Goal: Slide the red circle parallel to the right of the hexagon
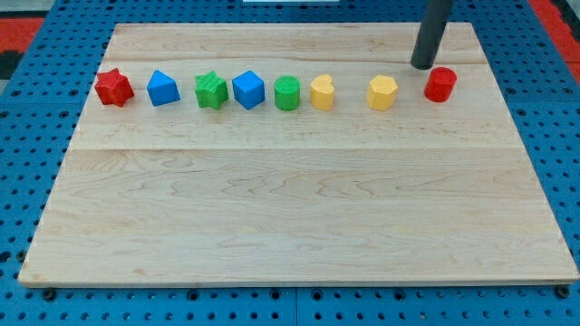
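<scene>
The small red circle block (440, 83) stands upright at the far right of the light wooden table (290, 208), just right of the yellow hexagon block (382, 92) and level with it; being round, it shows no long axis or heading. My tip (422, 65) sits just beside its far-left edge, whether touching I cannot tell. The rod carries no jaws, and no writing is readable.
</scene>
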{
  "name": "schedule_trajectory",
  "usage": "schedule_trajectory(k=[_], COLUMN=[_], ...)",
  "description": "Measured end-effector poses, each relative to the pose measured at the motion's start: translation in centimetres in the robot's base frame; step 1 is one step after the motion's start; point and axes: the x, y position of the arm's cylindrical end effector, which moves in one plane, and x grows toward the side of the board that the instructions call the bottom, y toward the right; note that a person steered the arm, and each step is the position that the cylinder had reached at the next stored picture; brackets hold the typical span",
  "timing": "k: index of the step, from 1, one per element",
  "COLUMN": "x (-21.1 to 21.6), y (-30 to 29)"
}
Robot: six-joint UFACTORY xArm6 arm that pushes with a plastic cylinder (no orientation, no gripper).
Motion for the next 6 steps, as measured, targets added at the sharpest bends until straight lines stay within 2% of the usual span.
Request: schedule_trajectory(k=[1, 2, 3, 4, 6], x=[3.2, 3.0, -0.2, 1.7, 2.2], y=[4.9, 2.8, 2.3, 2.4, 1.8])
